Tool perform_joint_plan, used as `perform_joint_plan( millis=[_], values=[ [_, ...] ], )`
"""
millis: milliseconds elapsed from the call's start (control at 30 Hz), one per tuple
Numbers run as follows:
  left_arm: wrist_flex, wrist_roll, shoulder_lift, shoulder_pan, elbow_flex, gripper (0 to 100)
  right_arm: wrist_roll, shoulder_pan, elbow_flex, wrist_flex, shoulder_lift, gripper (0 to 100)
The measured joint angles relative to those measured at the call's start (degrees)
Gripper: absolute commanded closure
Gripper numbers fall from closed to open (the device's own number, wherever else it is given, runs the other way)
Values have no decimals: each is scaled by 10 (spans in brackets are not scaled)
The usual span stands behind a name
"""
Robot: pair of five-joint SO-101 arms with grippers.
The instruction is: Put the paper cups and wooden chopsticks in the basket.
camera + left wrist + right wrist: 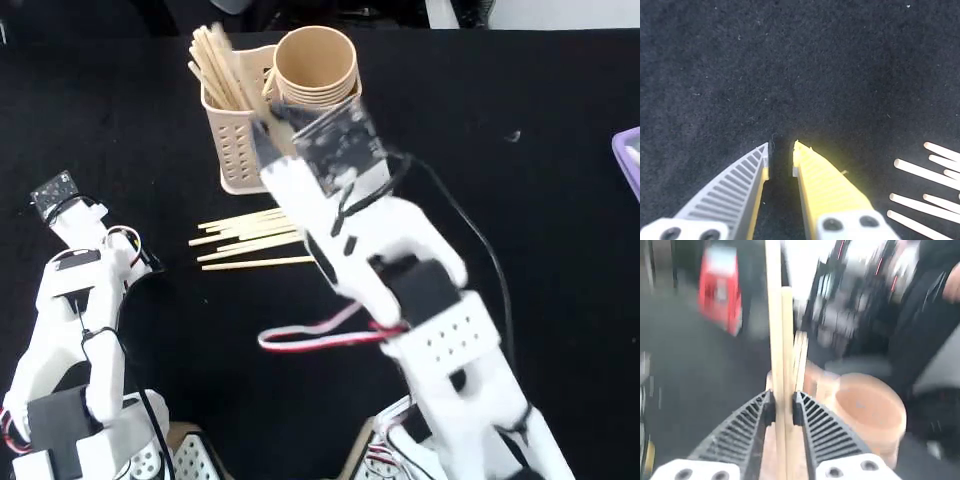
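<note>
Chopsticks (774,315) clamped in right gripper (782,395); left gripper (781,147) barely parted, empty; basket (235,150) partly hidden behind right arm.

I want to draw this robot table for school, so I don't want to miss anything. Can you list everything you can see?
Basket: one, beige with small holes, far side of the table.
Paper cups: one stack, tan, standing in the basket; number hard to count.
Chopsticks in basket: a bunch, pale wood, upright beside the cups.
Loose chopsticks: several, pale wood, lying on the table in front of the basket.
Held chopsticks: two, it seems, pale wood, at the basket.
Purple thing: one, at the table's edge, cut off.
Table: one, black.
Right arm: white, stretched to the basket, jaws shut on the held chopsticks.
Left arm: white, near side, jaws slightly apart, holding nothing.
</note>
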Motion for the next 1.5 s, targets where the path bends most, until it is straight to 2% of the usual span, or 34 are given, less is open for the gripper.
perform_joint_plan(
  millis=[133, 233, 467, 700, 800, 900, 1167, 1333, 1500],
  values=[
    [0, 0, 0, 0, 0, 907, -34, 0, -42, -172, 72, 987],
    [0, 0, 0, 0, 0, 907, -45, 0, -97, -235, 142, 987],
    [0, 0, 0, 0, 0, 907, -47, 0, -240, -253, 320, 987],
    [0, 0, 0, 0, 0, 907, -47, 16, -274, -253, 433, 983],
    [0, 0, 0, 0, 0, 907, -48, 21, -274, -252, 442, 891],
    [0, 0, 0, 0, 0, 907, -48, 21, -275, -214, 442, 789],
    [0, 0, 0, 0, 0, 906, -48, 24, -310, -34, 415, 840],
    [0, 0, 0, 0, 0, 905, -48, 24, -316, 58, 297, 839],
    [0, 0, 0, 0, 0, 905, -47, 33, -317, 257, 153, 839]
  ],
)
